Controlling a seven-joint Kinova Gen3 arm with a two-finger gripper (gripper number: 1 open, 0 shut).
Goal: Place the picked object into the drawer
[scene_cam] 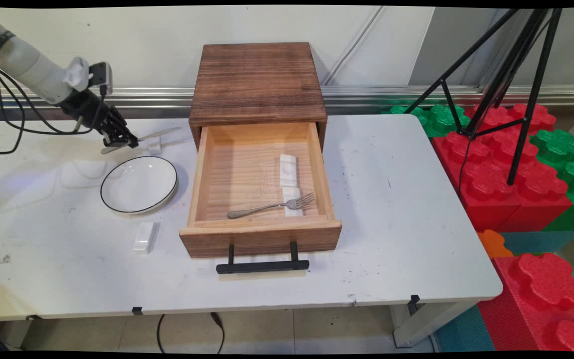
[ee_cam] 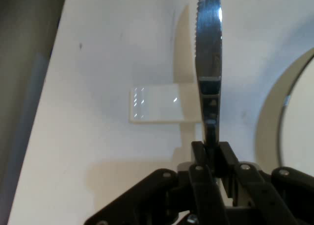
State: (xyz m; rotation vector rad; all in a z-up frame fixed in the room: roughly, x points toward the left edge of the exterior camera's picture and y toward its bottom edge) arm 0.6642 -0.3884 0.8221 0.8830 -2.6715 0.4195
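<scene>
Clamping knife (ee_cam: 208, 53) in gripper (ee_cam: 212, 151) above rest (ee_cam: 156, 103).

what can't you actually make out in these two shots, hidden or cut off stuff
- Knife handle: hidden inside the claw in the hand view; the main view shows it too small to detail.
- Knife tip: cut off by the hand view's top edge.
- Plate: only its rim shows at the hand view's right edge.
- Lower white rest in the drawer: partly covered by the fork, main view.
</scene>
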